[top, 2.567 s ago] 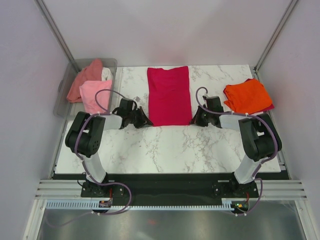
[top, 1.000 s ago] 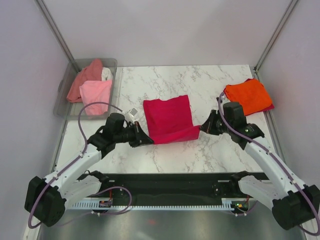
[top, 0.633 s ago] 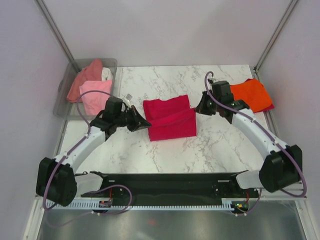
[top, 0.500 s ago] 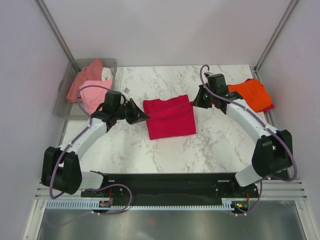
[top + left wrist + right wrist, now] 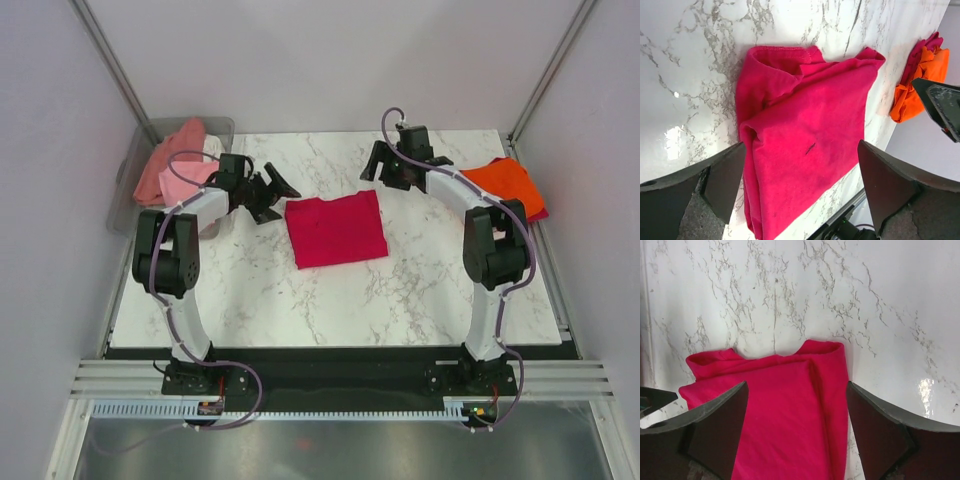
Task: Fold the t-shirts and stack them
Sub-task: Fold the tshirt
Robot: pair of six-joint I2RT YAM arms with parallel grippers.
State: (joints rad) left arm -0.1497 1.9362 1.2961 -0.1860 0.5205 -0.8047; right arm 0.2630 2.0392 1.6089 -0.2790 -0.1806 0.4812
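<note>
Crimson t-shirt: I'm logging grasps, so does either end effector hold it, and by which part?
Nothing is held: the left end effector and the right end effector are both open, clear of the folded crimson t-shirt.

Nothing readable is showing in any of the views: no words, labels, brand marks, numbers or signs. The crimson t-shirt (image 5: 335, 228) lying on the tabletop (image 5: 400, 290) is carrying only a small dark fleck (image 5: 810, 148), seen from the left wrist, and it is too small to make out as a letter or sign.
</note>
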